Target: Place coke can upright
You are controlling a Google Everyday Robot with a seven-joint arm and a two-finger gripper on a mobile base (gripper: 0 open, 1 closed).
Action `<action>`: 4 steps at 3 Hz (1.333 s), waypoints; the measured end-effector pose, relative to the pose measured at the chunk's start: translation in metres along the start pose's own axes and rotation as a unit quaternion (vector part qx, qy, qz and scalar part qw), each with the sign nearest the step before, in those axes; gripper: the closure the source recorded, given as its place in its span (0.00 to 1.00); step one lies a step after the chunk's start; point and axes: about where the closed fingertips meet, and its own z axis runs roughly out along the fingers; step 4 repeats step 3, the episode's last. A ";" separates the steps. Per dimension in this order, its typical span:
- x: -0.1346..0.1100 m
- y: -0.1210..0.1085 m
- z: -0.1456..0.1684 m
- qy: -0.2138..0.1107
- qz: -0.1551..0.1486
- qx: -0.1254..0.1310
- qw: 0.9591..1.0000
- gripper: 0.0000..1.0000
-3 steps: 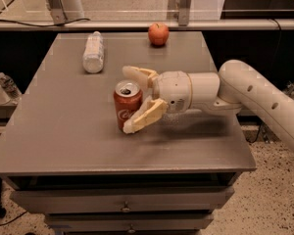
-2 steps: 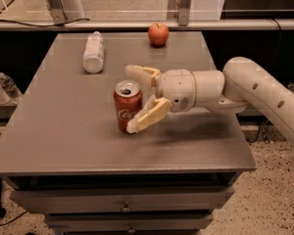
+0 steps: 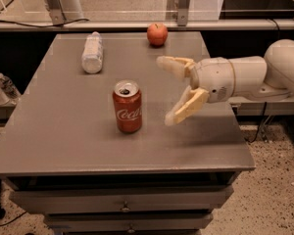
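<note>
coke can (image 3: 127, 106) stands upright at frame centre, gripper (image 3: 164, 91) near its right, fingers spread open, not touching; any leftward swing could knock it over.

Grey table (image 3: 63, 146) with two drawer fronts (image 3: 122, 199) below its top. Clear plastic bottle (image 3: 92, 53) lying on its side at the far left of the tabletop. Red apple (image 3: 157, 34) near the far edge, well apart from the bottle and beyond the gripper (image 3: 164, 92), which hangs over the table's right half. Small bottles (image 3: 7, 84) on a lower surface left of the table. Speckled floor (image 3: 269, 190) at right.
</note>
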 end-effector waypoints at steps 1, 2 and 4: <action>-0.006 -0.009 -0.073 0.029 -0.019 0.034 0.999 0.00; -0.020 -0.013 -0.086 0.029 -0.034 0.043 0.998 0.00; -0.019 -0.013 -0.084 0.029 -0.033 0.041 0.998 0.00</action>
